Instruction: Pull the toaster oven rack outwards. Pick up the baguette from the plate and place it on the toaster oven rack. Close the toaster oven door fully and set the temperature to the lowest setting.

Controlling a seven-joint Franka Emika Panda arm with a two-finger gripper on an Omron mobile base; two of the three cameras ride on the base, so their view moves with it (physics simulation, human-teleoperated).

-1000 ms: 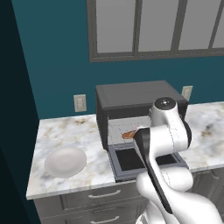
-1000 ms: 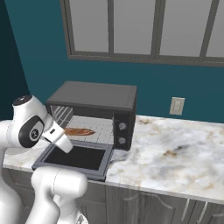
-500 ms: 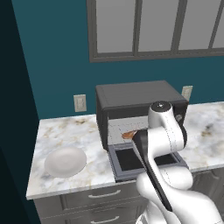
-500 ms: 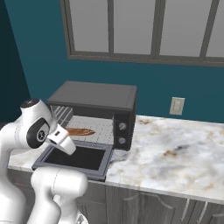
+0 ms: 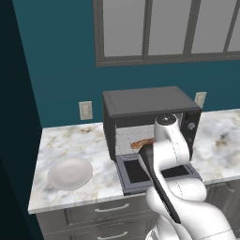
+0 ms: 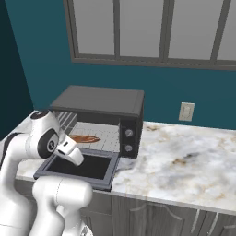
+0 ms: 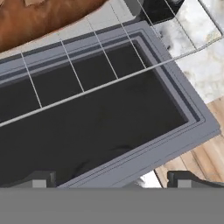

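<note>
baguette (image 6: 85, 138) on rack (image 6: 103, 134), door (image 6: 78, 167) down

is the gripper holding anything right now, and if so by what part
Nothing is held. The gripper is open, its fingertips apart above the lowered toaster oven door; the baguette lies on the toaster oven rack.

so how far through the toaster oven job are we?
Done: rack pulled out, baguette lying on it, plate bare. In hand: the open hand hangs over the lowered door, holding nothing. Left: shut the door, turn the temperature knob to lowest.
</note>
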